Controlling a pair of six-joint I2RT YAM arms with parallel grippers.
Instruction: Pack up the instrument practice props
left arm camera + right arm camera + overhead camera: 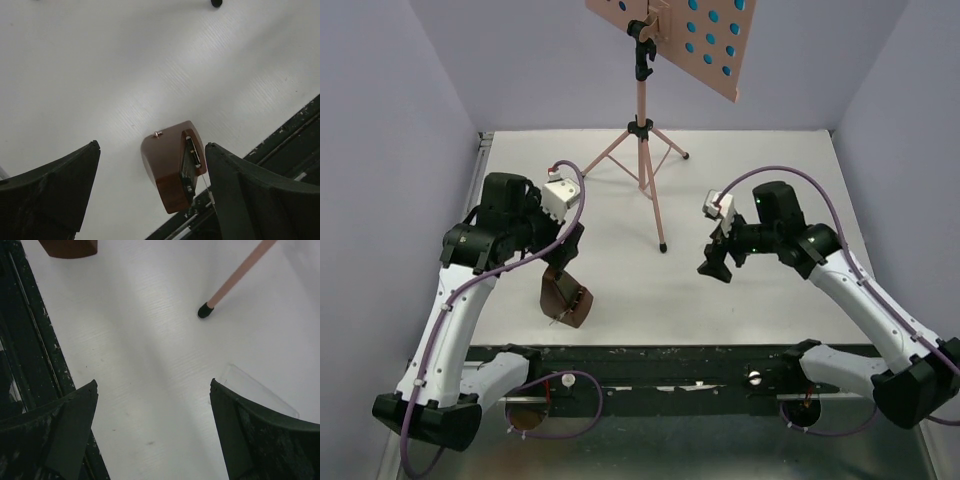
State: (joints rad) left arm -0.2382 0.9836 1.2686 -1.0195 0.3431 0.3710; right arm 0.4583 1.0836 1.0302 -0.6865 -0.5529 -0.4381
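Note:
The brown pyramid metronome (565, 298) stands near the table's front edge, its pendulum face turned toward that edge. My left gripper (566, 252) hovers open just above and behind it. In the left wrist view the metronome (172, 172) sits between my spread fingers, untouched; the left gripper (151, 144) holds nothing. My right gripper (718, 262) is open and empty over bare table (153, 382). A clear cover (260, 392) lies flat beside its right finger. The salmon-pink music stand (642, 130) stands at the back. Blue shows through the holes of its desk (710, 40).
One stand leg ends in a black foot (663, 246), between my two grippers; it also shows in the right wrist view (205, 310). A black rail (670, 365) runs along the table's near edge. Grey walls close in the left, back and right sides.

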